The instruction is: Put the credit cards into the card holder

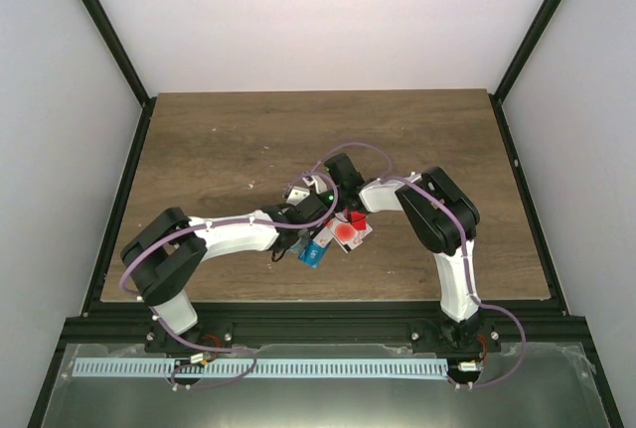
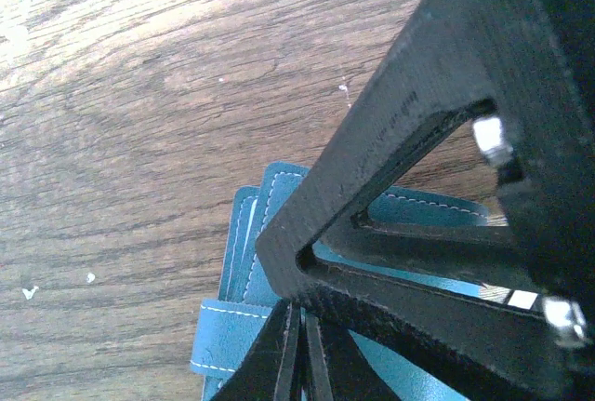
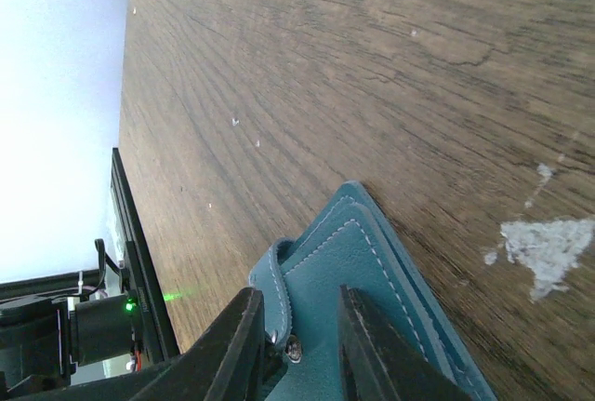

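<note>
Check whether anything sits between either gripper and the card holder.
Nothing visible does. The left gripper is shut directly on the card holder, and the right gripper is partly open right at the holder.

This is a robot test cell in a lab. Plain white panels (image 1: 328, 11) framed by black metal struts (image 1: 104, 26) enclose a wood-grain table (image 1: 248, 130). A slotted cable duct (image 1: 298, 368) runs along the near metal rail (image 1: 328, 327).
</note>
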Available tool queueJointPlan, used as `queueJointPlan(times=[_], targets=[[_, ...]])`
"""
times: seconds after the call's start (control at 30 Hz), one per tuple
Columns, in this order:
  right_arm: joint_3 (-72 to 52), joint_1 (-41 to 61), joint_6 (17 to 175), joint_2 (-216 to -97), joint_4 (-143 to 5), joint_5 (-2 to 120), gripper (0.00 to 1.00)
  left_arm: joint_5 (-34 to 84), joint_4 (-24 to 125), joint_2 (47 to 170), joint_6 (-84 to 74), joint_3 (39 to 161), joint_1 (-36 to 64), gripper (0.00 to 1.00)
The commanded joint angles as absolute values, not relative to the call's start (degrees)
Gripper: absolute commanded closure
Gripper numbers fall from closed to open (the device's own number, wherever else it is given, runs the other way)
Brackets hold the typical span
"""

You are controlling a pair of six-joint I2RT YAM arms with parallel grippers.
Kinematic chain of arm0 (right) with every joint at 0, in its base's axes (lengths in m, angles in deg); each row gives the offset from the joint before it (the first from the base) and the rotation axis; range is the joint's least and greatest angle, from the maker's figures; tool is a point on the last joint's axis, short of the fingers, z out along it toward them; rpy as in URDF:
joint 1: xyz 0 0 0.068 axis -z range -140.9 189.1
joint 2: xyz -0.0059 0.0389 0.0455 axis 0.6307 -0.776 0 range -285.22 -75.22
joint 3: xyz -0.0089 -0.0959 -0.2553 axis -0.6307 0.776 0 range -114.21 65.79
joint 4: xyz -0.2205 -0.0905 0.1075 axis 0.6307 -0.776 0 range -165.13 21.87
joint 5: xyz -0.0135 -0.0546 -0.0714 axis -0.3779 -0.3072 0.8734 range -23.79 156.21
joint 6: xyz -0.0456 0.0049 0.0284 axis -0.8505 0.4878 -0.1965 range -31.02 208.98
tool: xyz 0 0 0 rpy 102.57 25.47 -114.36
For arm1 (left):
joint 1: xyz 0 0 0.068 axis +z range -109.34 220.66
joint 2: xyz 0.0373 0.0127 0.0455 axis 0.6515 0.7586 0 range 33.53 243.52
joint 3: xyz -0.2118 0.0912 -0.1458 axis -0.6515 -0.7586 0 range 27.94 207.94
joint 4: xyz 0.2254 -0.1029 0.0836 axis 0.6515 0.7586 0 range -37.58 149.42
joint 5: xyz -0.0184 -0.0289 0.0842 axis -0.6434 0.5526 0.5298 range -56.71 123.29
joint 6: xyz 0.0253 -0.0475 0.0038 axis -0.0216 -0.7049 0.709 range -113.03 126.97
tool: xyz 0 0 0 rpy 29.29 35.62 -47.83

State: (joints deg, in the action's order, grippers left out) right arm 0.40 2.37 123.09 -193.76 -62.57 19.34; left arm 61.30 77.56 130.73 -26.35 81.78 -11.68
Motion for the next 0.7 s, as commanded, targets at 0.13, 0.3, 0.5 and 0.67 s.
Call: queueJointPlan(times=[0.13, 0.3, 0.5, 0.67], targets=[[1.9, 1.7, 122.5, -193.8, -66.1, 20.4, 0.75, 59.9, 77.5, 134.3, -25.9, 81.3, -14.3, 0.96], [2.2, 1.7, 122.7, -193.8, -65.7, 20.2, 0.75, 58.7, 75.9, 135.7, -26.0, 80.8, -14.9, 0.96], [2.3, 1.7, 122.8, -193.5, -65.7, 19.9, 0.75, 57.4, 75.7, 138.4, -24.7, 81.1, -15.3, 0.96], [2.4, 1.7, 123.1, -193.4, -65.3, 19.6, 0.75, 57.3, 75.6, 140.2, -24.7, 80.0, -15.2, 0.96]])
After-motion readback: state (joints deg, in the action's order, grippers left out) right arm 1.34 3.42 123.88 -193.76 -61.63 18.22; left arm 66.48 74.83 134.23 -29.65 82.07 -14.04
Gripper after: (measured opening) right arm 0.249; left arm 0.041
